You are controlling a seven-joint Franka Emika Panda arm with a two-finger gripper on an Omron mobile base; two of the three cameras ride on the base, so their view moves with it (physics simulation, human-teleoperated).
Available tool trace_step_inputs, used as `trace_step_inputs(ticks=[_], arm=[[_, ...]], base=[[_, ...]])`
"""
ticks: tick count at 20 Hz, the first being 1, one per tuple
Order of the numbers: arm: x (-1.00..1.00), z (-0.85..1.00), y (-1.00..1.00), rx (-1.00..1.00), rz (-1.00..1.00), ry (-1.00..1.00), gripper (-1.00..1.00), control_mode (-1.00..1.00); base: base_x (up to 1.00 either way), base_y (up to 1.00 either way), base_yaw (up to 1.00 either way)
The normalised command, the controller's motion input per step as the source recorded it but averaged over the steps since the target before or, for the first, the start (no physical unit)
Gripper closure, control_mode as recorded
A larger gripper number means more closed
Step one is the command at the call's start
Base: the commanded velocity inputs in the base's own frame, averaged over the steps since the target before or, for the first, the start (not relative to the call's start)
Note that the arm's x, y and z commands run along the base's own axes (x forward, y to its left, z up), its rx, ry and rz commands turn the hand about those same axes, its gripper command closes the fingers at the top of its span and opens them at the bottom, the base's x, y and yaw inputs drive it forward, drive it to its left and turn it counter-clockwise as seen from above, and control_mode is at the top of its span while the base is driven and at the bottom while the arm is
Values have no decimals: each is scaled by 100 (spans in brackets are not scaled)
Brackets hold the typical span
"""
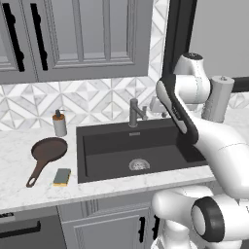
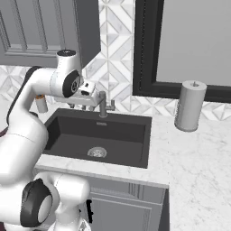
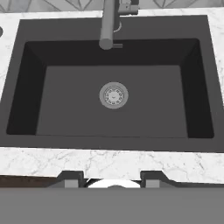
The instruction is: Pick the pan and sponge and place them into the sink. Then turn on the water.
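Note:
The dark brown pan [image 1: 48, 150] lies on the white marble counter left of the sink [image 1: 112, 151], its long handle pointing toward the front edge. The yellow sponge [image 1: 62, 176] with a green top rests just in front of the pan, near the sink's left rim. My gripper [image 2: 85, 105] hangs high over the counter's front edge, in front of the sink [image 2: 117, 133]. In the hand view the gripper [image 3: 111, 179] looks down into the sink [image 3: 65, 100]. Its fingertips [image 3: 70, 177] stand apart and open, with nothing between them.
A grey faucet [image 1: 135, 113] rises behind the basin, its spout over the back wall [image 3: 107, 26]. A soap dispenser [image 1: 59, 124] stands behind the pan. A paper towel roll [image 2: 189, 106] stands on the counter right of the sink. Wall cupboards hang above.

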Motion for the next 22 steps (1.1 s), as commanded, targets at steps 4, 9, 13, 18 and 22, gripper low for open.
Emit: trace_step_inputs(ticks=[4, 9, 13, 18, 22], arm=[[-1, -3, 66, 0, -2, 0, -100, -100], [-19, -14, 100, 0, 0, 0, -100, -100], [-10, -16, 100, -6, 0, 3, -100, -100], [0, -29, 100, -7, 0, 10, -100, -100], [27, -36, 100, -5, 3, 12, -100, -100]], base=[[0, 0, 0], [0, 0, 0], [0, 0, 0], [0, 0, 0], [0, 0, 0]])
